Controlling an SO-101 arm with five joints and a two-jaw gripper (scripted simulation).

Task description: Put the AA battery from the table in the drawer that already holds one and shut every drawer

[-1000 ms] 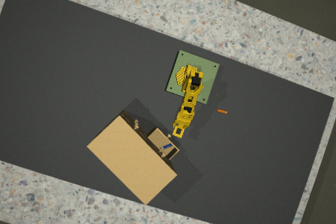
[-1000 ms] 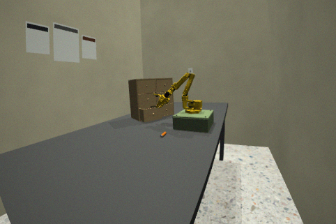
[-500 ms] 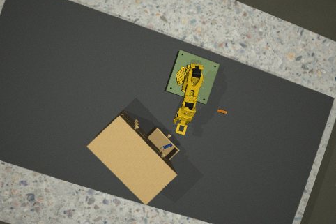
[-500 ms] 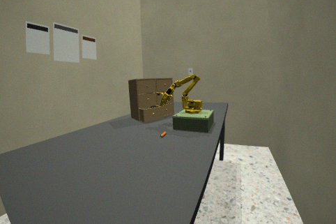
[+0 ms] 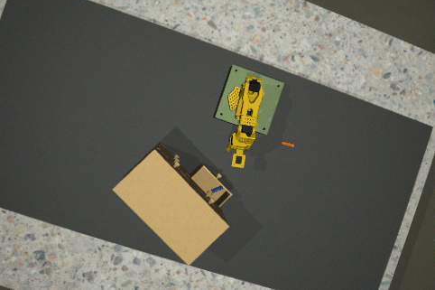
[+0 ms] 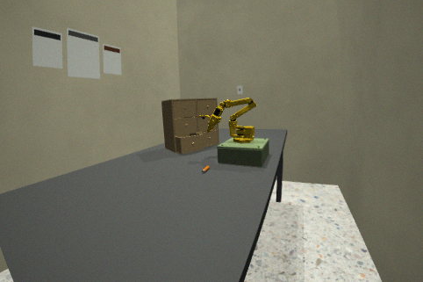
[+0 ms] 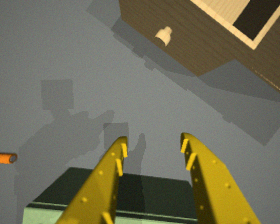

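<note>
The orange AA battery [image 5: 287, 144] lies on the dark table to the right of the arm's base; it also shows in the side view [image 6: 205, 169] and at the left edge of the wrist view [image 7: 2, 158]. The wooden drawer cabinet [image 5: 171, 204] has one low drawer [image 5: 212, 185] pulled out, with a small blue object [image 5: 217, 188] inside. My gripper [image 5: 238, 160] hangs above the table between the base and that drawer, partly open and empty [image 7: 153, 142]. The drawer's front and knob [image 7: 164, 35] are ahead of the fingers, apart from them.
The arm stands on a green base block [image 5: 249, 99], which lies right below the fingers in the wrist view [image 7: 116, 200]. The cabinet's other drawers [image 6: 190, 115] look shut. The table's edge runs to the right of the base [image 6: 281, 148].
</note>
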